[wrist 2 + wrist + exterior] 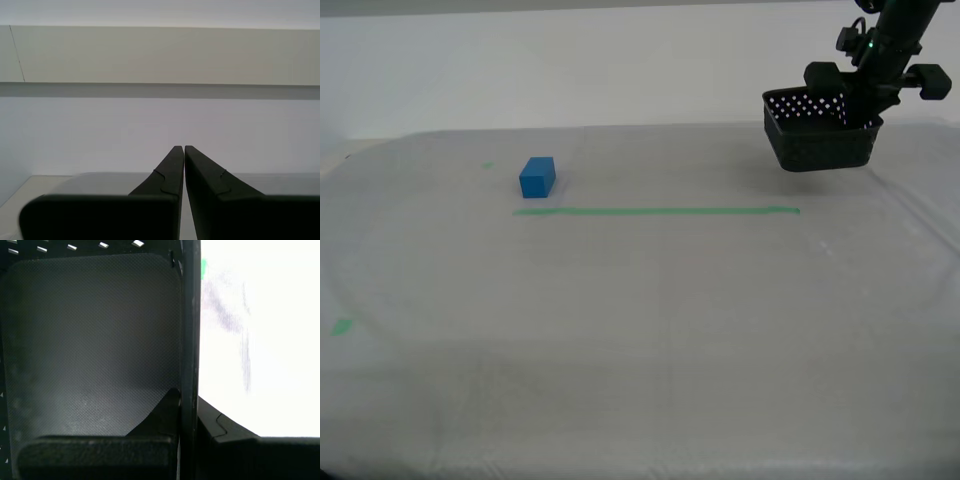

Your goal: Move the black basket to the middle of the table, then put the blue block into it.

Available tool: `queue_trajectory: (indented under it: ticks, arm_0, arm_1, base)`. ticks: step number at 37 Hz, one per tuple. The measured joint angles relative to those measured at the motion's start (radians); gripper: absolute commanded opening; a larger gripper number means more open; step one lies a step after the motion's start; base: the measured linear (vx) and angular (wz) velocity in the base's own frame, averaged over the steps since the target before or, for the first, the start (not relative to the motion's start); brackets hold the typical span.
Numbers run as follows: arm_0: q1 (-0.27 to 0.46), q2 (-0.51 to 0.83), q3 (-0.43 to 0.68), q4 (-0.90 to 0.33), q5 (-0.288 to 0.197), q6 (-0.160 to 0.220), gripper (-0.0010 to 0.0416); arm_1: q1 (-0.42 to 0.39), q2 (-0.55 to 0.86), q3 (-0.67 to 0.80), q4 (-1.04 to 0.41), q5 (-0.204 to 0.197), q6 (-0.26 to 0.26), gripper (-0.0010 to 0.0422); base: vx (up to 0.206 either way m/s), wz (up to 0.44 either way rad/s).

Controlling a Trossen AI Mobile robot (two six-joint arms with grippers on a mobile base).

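The black basket hangs slightly tilted at the far end of the table, on the exterior view's right. My first gripper is shut on its right-hand wall. In the first wrist view that wall runs between the fingers of my first gripper, with the basket floor beside it. I cannot tell whether the basket touches the table. The blue block stands alone toward the exterior view's left. My second gripper is shut on nothing and faces a pale wall.
A thin green tape line runs across the table in front of the block and the basket. Small green marks sit at the exterior view's left and behind the block. A white wall stands behind the table.
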Motion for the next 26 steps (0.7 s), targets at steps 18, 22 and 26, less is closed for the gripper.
queue_trajectory:
  ticks: [18, 22, 26]
  arm_0:
    - [0.121, -0.129, -0.12, -0.001, 0.008, 0.135, -0.0001]
    - [0.159, -0.14, -0.146, 0.014, 0.008, 0.185, -0.0001]
    - [0.205, -0.145, -0.159, 0.023, 0.009, 0.223, -0.0001]
  arm_1:
    - [0.0, 0.0, 0.0, 0.0, 0.0, 0.0, 0.0]
    - [0.0, 0.0, 0.0, 0.0, 0.0, 0.0, 0.0]
    - [0.0, 0.0, 0.0, 0.0, 0.0, 0.0, 0.0]
  base:
    - [0.0, 0.0]
    - [0.0, 0.0]
    - [0.0, 0.0]
